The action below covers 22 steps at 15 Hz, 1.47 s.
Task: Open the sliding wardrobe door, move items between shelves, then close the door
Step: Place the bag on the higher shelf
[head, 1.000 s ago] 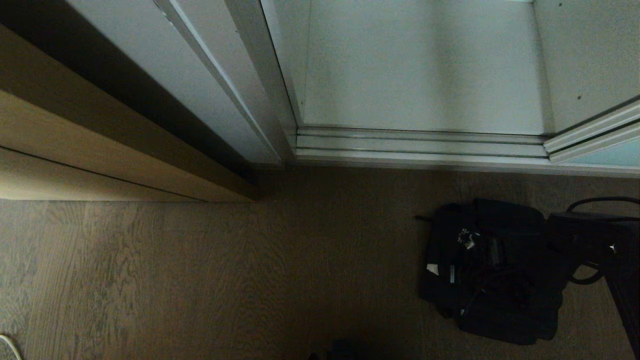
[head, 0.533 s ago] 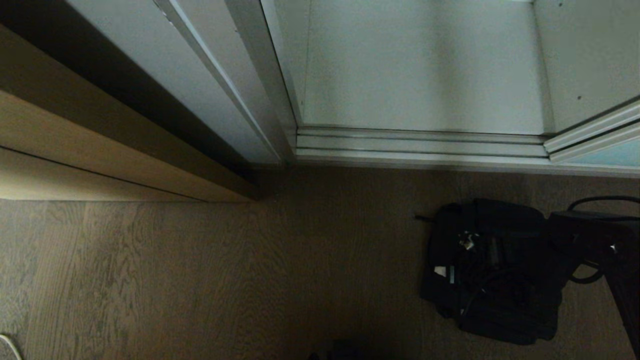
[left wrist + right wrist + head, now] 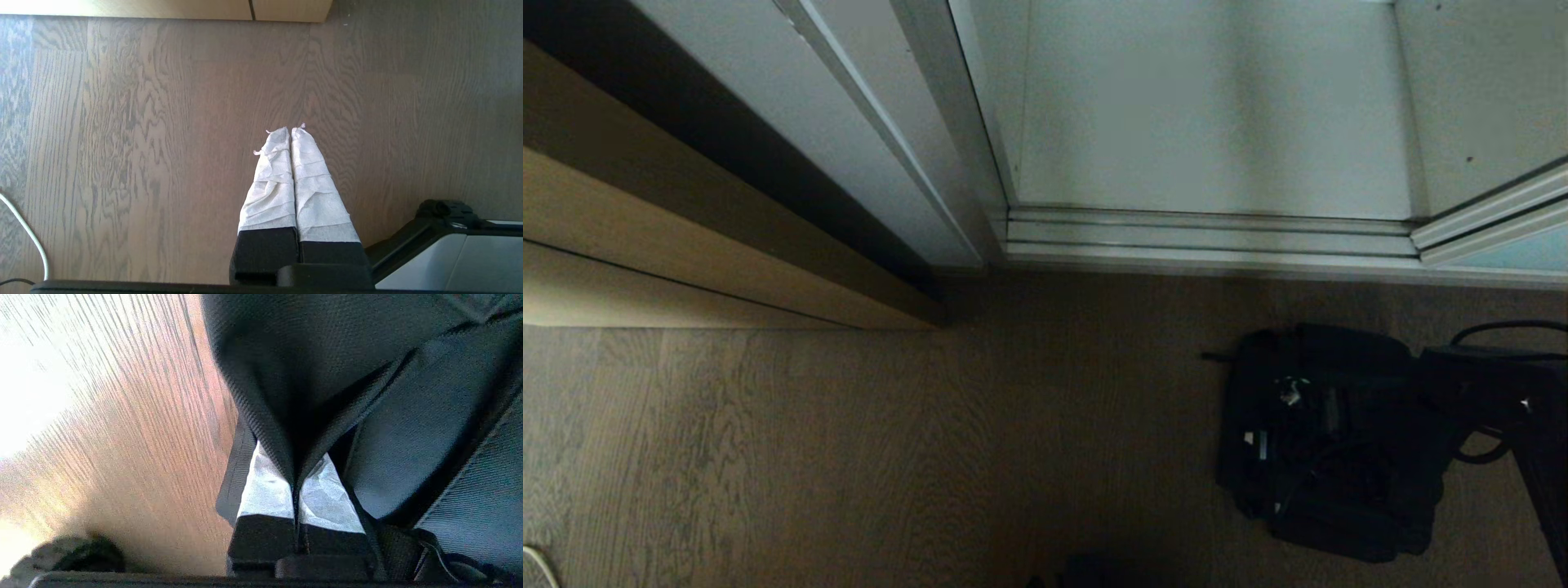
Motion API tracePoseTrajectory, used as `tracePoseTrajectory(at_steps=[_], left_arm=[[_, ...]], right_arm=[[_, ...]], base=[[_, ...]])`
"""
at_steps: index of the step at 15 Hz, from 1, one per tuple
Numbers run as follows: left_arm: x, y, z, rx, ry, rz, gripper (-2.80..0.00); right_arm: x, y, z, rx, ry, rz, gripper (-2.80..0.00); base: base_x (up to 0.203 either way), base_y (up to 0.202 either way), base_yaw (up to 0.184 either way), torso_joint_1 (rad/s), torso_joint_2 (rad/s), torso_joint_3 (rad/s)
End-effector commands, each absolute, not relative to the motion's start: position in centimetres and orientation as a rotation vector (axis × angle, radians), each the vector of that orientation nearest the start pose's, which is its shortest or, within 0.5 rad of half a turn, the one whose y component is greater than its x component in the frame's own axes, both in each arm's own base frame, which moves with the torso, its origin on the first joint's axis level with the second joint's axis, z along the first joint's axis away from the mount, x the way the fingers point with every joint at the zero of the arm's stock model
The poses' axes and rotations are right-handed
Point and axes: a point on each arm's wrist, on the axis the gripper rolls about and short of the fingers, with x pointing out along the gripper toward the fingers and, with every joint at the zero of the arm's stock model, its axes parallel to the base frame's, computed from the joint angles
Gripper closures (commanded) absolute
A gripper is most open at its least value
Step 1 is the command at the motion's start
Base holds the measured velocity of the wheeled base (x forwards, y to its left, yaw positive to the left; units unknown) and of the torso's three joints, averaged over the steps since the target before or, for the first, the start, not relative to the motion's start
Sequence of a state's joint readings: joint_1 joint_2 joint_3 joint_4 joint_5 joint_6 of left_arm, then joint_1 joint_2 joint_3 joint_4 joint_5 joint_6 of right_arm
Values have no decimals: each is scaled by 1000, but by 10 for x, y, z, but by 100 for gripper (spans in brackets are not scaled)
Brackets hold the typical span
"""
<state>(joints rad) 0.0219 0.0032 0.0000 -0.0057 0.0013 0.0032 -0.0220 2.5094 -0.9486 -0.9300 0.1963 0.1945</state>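
Two taped fingers (image 3: 265, 490) of the right gripper (image 3: 295, 486) are pressed together on a fold of the bag (image 3: 1327, 445), with black fabric pinched between the pads and draped over their tips. The bag lies on the wood floor (image 3: 849, 457), just in front of the wardrobe's silver bottom track (image 3: 1209, 241) and outside the cabinet. In the head view the right arm comes in from the right edge and meets the bag's right side. The left gripper (image 3: 291, 134) hangs parked over bare floor, fingers together and holding nothing.

Progress, as I judge it: the door (image 3: 1515, 249) looks already slid aside, since only a turquoise strip in its silver frame shows at the right and the white compartment stands open. Its white bottom shelf (image 3: 1217, 139) holds nothing where visible. The move of the bag is only at the grasp stage; it has not yet been lifted. Left to do: raise it, set it on a shelf, let go, then slide the door shut.
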Motion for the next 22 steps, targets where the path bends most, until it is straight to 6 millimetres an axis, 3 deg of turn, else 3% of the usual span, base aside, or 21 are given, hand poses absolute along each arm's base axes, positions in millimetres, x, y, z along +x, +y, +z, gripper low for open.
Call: tracePoseTrajectory(at_steps=[1, 5, 8, 14, 22], left_arm=[[-22, 0, 76, 3, -1, 25, 0], [-22, 0, 76, 3, -1, 23, 0], [-22, 0, 76, 3, -1, 23, 0], [-22, 0, 76, 3, -1, 23, 0], [-22, 0, 76, 3, -1, 23, 0]], right_arm=[[403, -20, -30, 256, 551, 49, 0], [397, -70, 39, 223, 359, -96, 0], [379, -92, 65, 221, 315, -161, 0], [329, -86, 101, 227, 277, -173, 0], [265, -85, 168, 176, 57, -216, 0]], base=[[0, 0, 0, 0, 0, 0], [0, 0, 0, 0, 0, 0], [0, 0, 0, 0, 0, 0], [0, 0, 0, 0, 0, 0], [0, 0, 0, 0, 0, 0]])
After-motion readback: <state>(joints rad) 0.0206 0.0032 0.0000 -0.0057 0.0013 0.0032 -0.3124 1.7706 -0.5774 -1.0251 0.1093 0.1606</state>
